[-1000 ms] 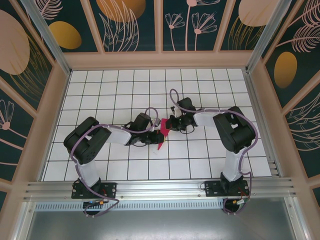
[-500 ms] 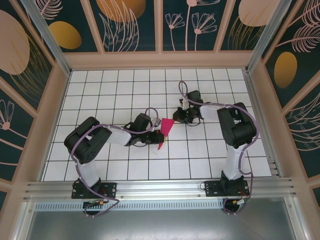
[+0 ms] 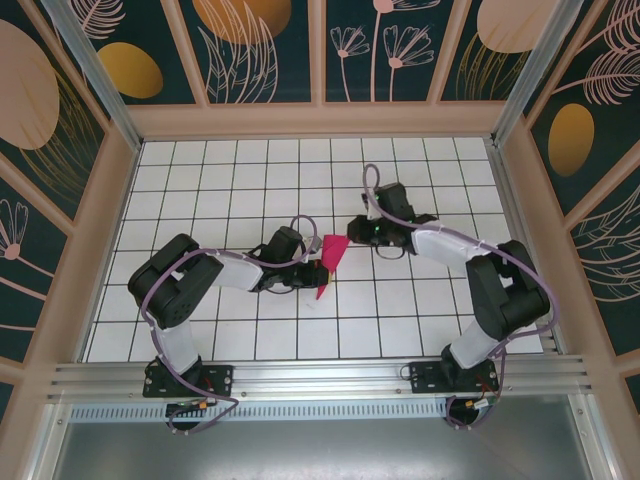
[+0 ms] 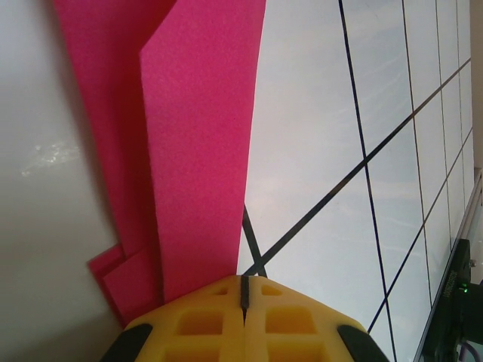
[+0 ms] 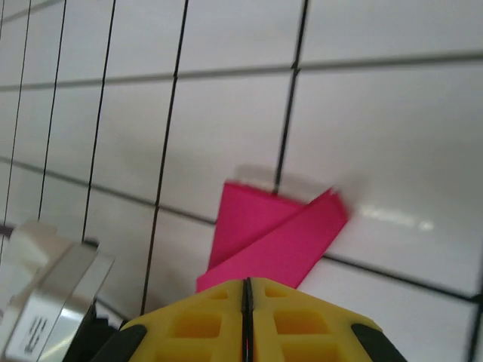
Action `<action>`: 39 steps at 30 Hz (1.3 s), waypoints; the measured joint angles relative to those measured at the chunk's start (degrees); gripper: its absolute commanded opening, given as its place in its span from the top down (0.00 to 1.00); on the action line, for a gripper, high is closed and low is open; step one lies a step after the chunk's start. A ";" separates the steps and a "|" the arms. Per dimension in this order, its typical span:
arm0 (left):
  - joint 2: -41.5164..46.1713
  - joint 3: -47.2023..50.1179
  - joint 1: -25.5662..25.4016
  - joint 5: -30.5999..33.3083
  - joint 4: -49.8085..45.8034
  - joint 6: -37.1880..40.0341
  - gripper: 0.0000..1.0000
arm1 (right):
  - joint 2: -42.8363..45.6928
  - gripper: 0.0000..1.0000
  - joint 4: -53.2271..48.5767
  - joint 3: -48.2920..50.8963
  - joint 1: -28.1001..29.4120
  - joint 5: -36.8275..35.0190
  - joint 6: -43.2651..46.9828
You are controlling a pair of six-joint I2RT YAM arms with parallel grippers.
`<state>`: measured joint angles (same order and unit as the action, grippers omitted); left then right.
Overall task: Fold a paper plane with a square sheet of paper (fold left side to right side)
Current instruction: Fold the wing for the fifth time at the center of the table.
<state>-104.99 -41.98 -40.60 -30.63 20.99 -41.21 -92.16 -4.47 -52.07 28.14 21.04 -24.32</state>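
The magenta-pink folded paper sheet (image 3: 328, 262) is lying near the centre of the white grid-lined desk (image 3: 250, 190), between the two arms. In the top view it is showing as a narrow wedge, broad at the far end and tapering to a point toward the arm bases. In the left wrist view, layered flaps of the paper sheet (image 4: 196, 151) are overlapping.

The left pincer (image 3: 312, 274) is keeping its yellow tips pressed together (image 4: 243, 298). The near edge of the sheet is running in behind those tips; whether it is being pinched cannot be told.

The right pincer (image 3: 352, 233) is sitting just beside the broad far end, its tips slightly apart. The paper sheet (image 5: 268, 234) is lying directly ahead of it.
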 measured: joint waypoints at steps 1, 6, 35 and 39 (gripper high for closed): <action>0.00 -0.07 -0.02 0.04 -0.11 0.00 0.95 | -0.02 0.88 0.44 1.01 1.27 0.28 -0.74; 0.00 -0.15 -0.02 0.07 -0.26 0.00 0.95 | -0.79 0.88 2.36 4.24 5.09 2.27 -4.46; 0.04 -0.26 -0.28 0.70 -0.46 -0.37 0.96 | -11.45 0.90 8.96 0.63 5.38 6.01 -7.58; 0.07 -0.26 -0.35 0.79 -0.50 -0.37 0.96 | -12.79 0.90 8.09 0.57 5.27 5.33 -7.56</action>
<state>-104.92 -42.24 -40.95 -29.85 20.49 -41.58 -104.95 3.62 -51.51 33.41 26.37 -31.88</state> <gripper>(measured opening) 0.063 0.105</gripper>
